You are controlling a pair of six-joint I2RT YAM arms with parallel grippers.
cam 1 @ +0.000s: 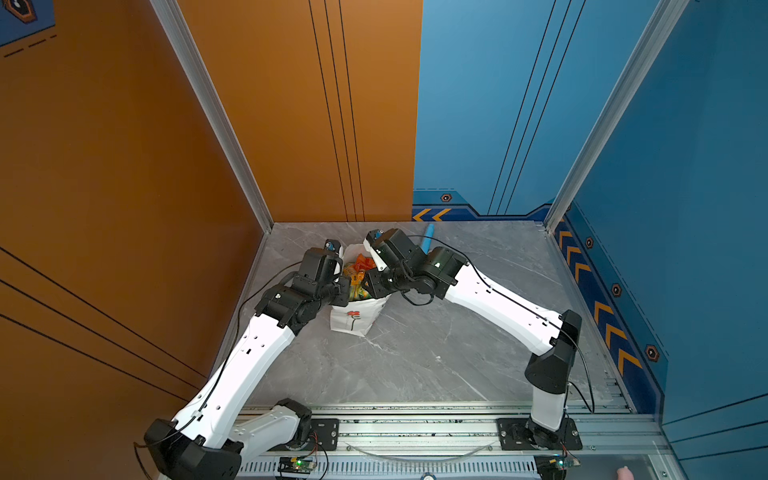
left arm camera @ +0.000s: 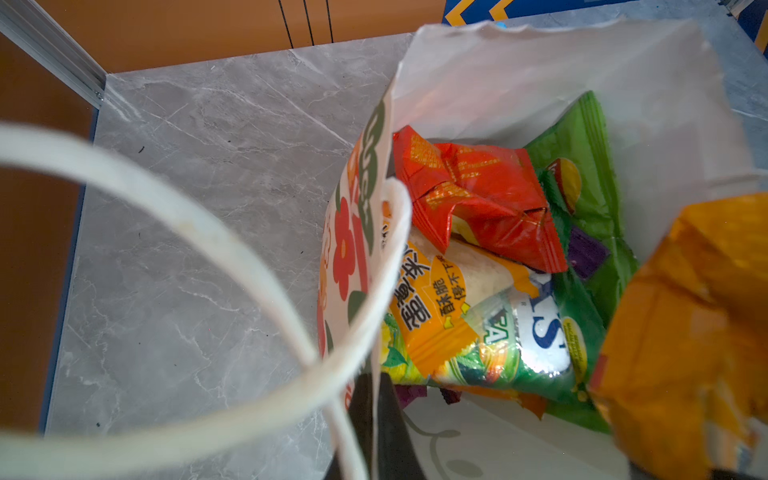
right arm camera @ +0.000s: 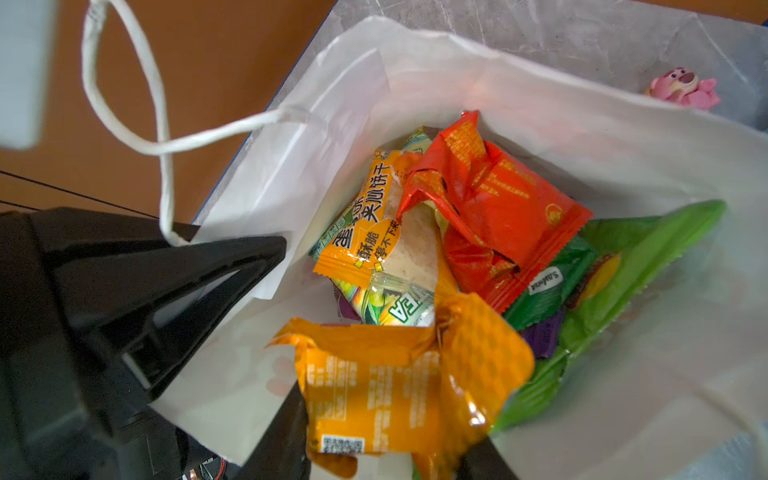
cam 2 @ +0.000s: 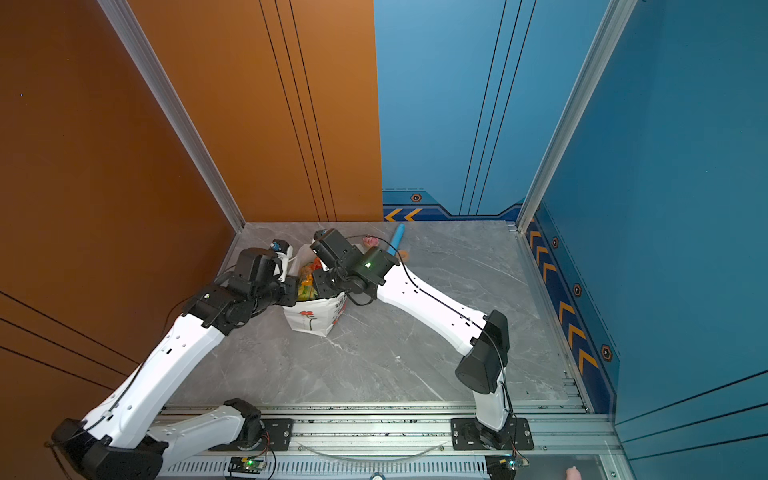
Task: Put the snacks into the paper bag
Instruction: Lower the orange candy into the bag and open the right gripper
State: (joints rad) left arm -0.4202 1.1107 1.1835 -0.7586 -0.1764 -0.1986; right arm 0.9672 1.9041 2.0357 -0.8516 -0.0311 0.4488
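Gripping orange packet, right hand; left hand pinches paper bag

The paper bag is matt, creased white paper with a woven cord handle at upper left, the red packet and orange packet are glossy crinkled plastic film, and the tabletop is smooth grey marbled stone.

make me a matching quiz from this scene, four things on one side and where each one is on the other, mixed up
1 red packet
2 orange packet
3 pink toy
4 paper bag rim

a pinched by the left hand
b on the table, outside the bag
c held in the right hand
d lying loose inside the bag

Pairs: 1-d, 2-c, 3-b, 4-a
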